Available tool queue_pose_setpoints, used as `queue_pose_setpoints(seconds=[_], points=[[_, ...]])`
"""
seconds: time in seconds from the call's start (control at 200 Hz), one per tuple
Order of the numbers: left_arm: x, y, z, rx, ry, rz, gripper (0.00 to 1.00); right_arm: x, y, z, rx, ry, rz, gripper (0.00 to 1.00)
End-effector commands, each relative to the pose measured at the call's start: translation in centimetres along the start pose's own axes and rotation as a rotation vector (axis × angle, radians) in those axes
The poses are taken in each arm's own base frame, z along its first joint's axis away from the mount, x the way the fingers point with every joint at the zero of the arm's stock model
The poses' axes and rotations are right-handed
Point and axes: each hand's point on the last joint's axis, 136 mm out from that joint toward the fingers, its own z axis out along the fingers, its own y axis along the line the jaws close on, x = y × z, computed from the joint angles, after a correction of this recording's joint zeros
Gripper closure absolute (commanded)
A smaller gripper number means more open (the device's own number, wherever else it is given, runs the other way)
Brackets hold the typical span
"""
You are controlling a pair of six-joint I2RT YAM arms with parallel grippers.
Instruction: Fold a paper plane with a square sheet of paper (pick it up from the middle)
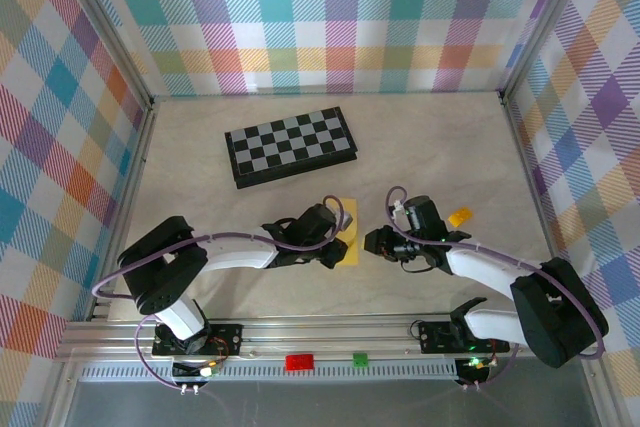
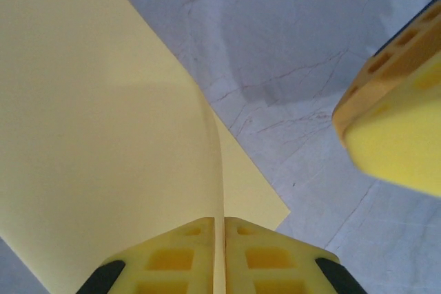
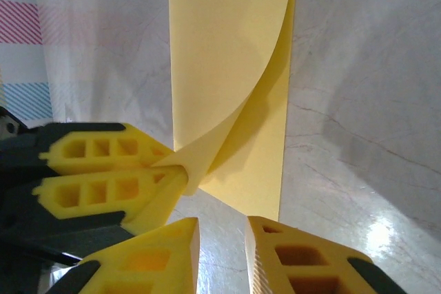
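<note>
Sheet of paper (image 3: 227,46) — yellow, doubled over into a narrow strip — is lying on the table (image 1: 200,187) just on the arms' side of the chessboard (image 1: 290,145), below that board's right end. The part of the strip nearest the chessboard is lying flat. At the end away from the chessboard the upper layer is curling up off the lower one, which is resting on the table.

Left gripper (image 2: 224,239) is pinching that lifted layer. Its two yellow fingers are pressing together with the paper's edge running between them, and no gap is showing. It is sitting at the strip's end farthest from the chessboard, reaching in from the left.

Right gripper (image 3: 222,233) is hovering just beside the left one, a little farther to the right of the chessboard's right end. Its fingers are standing apart, with bare table showing in the gap and nothing between them. The tips are pointing toward the same end of the strip; whether they are touching the paper I cannot tell.

Small orange block (image 1: 459,217) is lying on the table farther right of the chessboard, past the right gripper, well apart from the paper.
</note>
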Motion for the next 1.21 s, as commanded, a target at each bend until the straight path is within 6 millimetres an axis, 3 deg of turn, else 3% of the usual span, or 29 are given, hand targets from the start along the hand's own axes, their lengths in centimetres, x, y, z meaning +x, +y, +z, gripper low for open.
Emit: queue_pose_setpoints(seconds=[0.0,0.275,0.53,0.81,1.06,1.2], points=[[-1.4,0.3,-1.0,-0.003,-0.054,-0.016,0.87,-0.3,0.5,0.3,-0.004,-0.002,-0.018,0.75],[-1.3,1.0,-0.7,-0.026,-0.050,-0.026,0.85,-0.1,0.7,1.0,0.002,0.009,-0.021,0.76],[-1.4,1.0,-0.6,-0.025,-0.059,-0.032,0.93,0.1,1.2,1.5,-0.004,0.022,-0.033,0.77],[-2.3,0.6,-0.7,0.020,-0.073,-0.067,0.99,0.3,1.0,2.3,0.020,0.030,-0.029,0.86],[-2.5,-0.6,-0.7,0.082,-0.049,-0.115,1.00,-0.2,-1.1,1.1,0.161,-0.029,-0.023,0.87],[-2.4,-0.9,-0.5,0.098,-0.029,-0.162,1.00,-0.5,-1.0,0.2,0.172,-0.043,-0.037,0.86]])
